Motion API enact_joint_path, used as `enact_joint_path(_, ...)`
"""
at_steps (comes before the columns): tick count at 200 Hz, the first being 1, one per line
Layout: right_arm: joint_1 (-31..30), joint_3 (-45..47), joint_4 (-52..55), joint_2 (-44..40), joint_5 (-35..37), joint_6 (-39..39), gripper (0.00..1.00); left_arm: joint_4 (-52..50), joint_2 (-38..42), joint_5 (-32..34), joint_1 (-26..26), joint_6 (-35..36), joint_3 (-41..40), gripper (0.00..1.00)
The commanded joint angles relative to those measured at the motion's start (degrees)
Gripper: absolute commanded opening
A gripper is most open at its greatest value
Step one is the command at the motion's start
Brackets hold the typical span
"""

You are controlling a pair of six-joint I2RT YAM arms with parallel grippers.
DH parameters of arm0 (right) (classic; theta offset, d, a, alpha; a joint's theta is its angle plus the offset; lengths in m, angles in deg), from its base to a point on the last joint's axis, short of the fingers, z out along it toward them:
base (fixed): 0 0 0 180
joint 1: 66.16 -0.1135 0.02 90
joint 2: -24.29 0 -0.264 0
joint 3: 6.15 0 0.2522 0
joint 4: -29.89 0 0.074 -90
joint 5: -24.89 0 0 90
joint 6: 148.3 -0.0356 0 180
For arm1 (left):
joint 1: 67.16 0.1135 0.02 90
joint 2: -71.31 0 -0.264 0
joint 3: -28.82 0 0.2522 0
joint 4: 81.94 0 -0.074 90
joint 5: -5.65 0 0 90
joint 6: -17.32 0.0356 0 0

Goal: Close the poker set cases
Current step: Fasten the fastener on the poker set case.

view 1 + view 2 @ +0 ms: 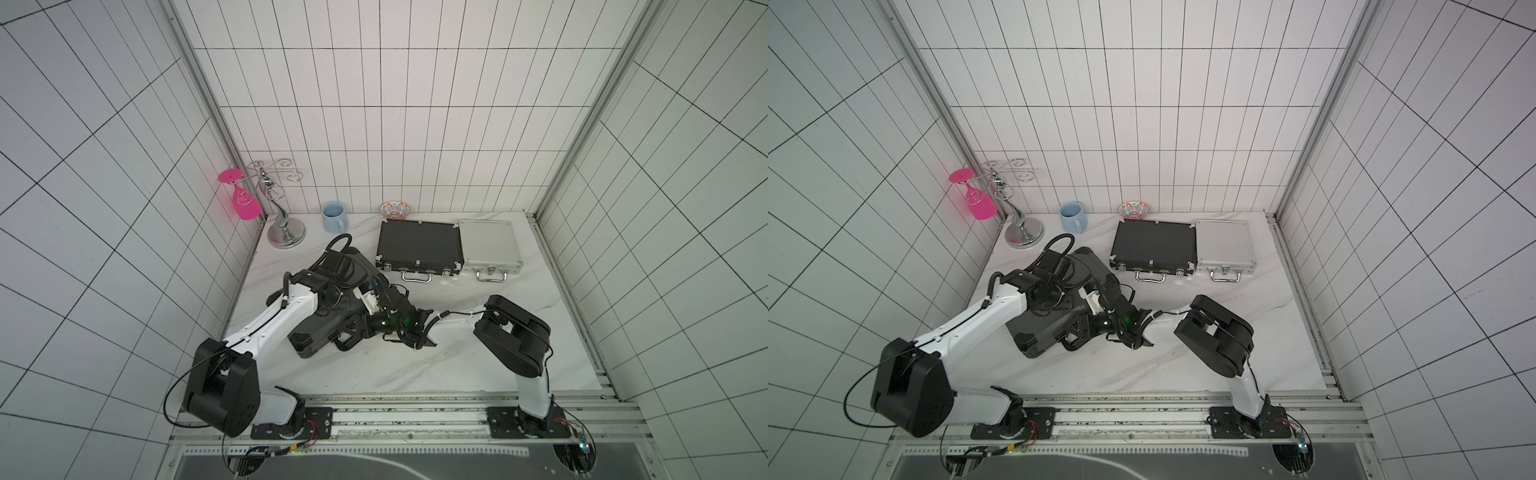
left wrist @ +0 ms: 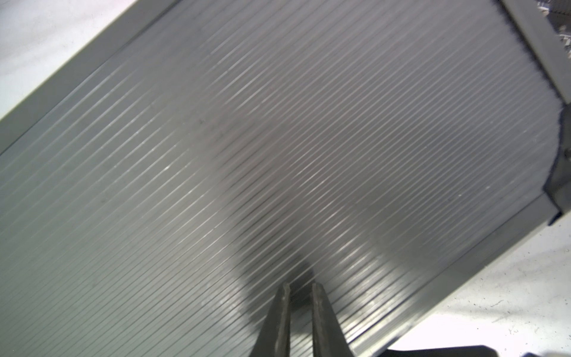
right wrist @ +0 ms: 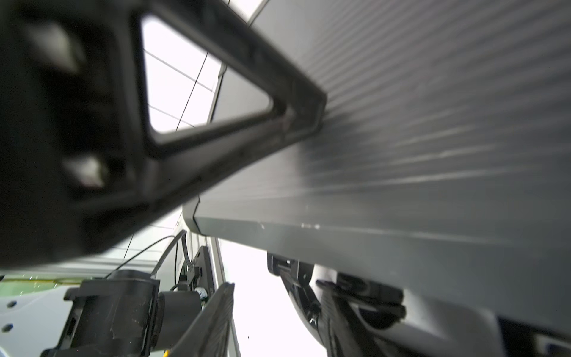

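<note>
Large ribbed black case [image 1: 318,332]: lies flat and askew on the left half of the table [image 1: 478,353], lid down, both arms over it.
Its handle [image 3: 216,123]: sticks out from the case side that faces the table's front edge.
Left gripper [image 2: 302,286]: fingers nearly together with only a thin gap and nothing between them; the tips rest on the ribbed lid.
Right gripper [image 3: 274,282]: fingers about half apart with bright table and part of the case's dark handle showing between them; it is at the handle side of the large case, beside a latch.
Medium black case with silver trim [image 1: 419,243]: closed, at the table's back edge, handle toward the front.
Small silver case [image 1: 488,245]: closed, near the back right corner, touching the medium case.
Back left corner: chrome glass rack [image 1: 284,224] with a pink glass [image 1: 245,203] hanging upside down.
Back edge: blue mug [image 1: 333,216] and patterned bowl [image 1: 395,209].
</note>
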Motion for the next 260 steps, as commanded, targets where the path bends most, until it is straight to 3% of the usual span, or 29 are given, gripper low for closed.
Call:
enact_joint_path(1, 1.4, -7.5, -3.6, -2.4, 1.4, -0.1, 0.48, -4.2, -3.9, -2.5, 0.7, 0.3, -4.5, 0.16)
enact_joint_path(90, 3.4, -7.8, 2.0, -3.8, 2.2, 1.1, 0.47, -4.0, -4.1, -2.5, 0.8, 0.4, -4.4, 0.16)
enact_joint_path(202, 4.2, 5.2, 0.8, -9.9, 3.3, 4.4, 0.47, -3.5, -4.4, -2.6, 0.9, 0.5, -4.9, 0.16)
enact_joint_path(260, 3.3, 12.5, 5.5, -12.8, 6.9, 9.8, 0.37, -2.2, -4.9, -3.4, 0.9, 0.4, -6.1, 0.16)
